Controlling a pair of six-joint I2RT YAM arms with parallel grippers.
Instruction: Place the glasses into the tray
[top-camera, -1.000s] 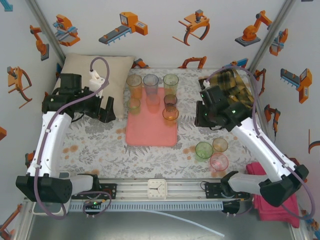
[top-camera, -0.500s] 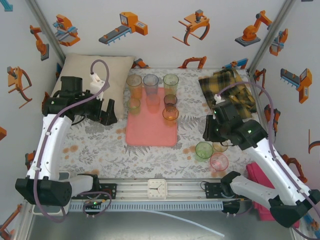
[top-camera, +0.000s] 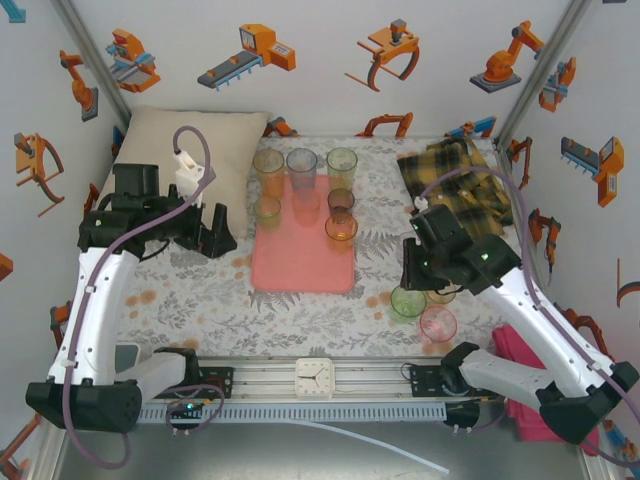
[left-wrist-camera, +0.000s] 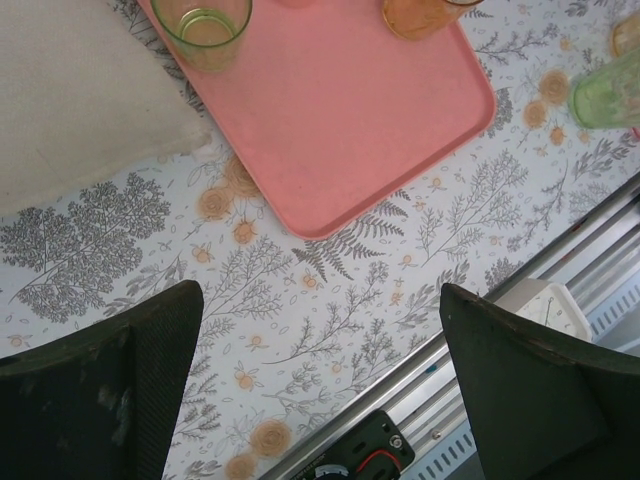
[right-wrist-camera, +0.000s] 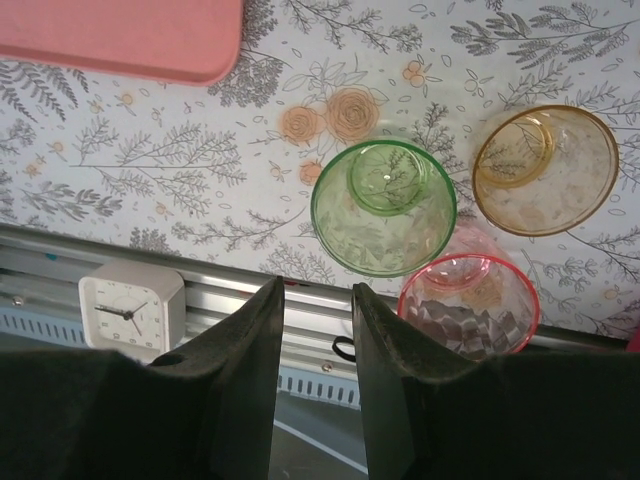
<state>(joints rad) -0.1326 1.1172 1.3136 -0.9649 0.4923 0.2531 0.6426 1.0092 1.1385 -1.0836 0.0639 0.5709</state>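
The left arm rises from its base at the near left corner, bends at an elbow beside the pillow (top-camera: 170, 135) and reaches inward. The left claw (top-camera: 214, 234) hangs over the tabletop (top-camera: 200, 300) just left of the tray (top-camera: 300, 265). In the left wrist view, the left claw (left-wrist-camera: 320, 400) is spread wide with nothing between its fingers.

The right arm climbs from the near right corner and folds back toward the middle. The right claw (top-camera: 412, 272) points down over a cluster of glasses near the front rail. In the right wrist view, the right claw (right-wrist-camera: 315, 370) has its fingers parted by only a narrow gap and grips nothing. It sits on the far side of the green glass (right-wrist-camera: 385, 205).

There are ten glasses in all. Three stand on the tabletop, off the tray and to the right of its near corner: the green glass (top-camera: 407, 300), an amber glass (top-camera: 441, 291) and a pink glass (top-camera: 437, 323).

Seven stand at the tray's far half. Three tall ones form a row at the far edge: orange (top-camera: 268, 166), grey (top-camera: 301, 165) and green (top-camera: 342, 163). Four shorter ones stand in front of them.

The one tray is bare on its near half. There is also one pillow, one plaid cloth (top-camera: 455, 170), one magenta cloth (top-camera: 520, 400) and one clock (top-camera: 313, 378).
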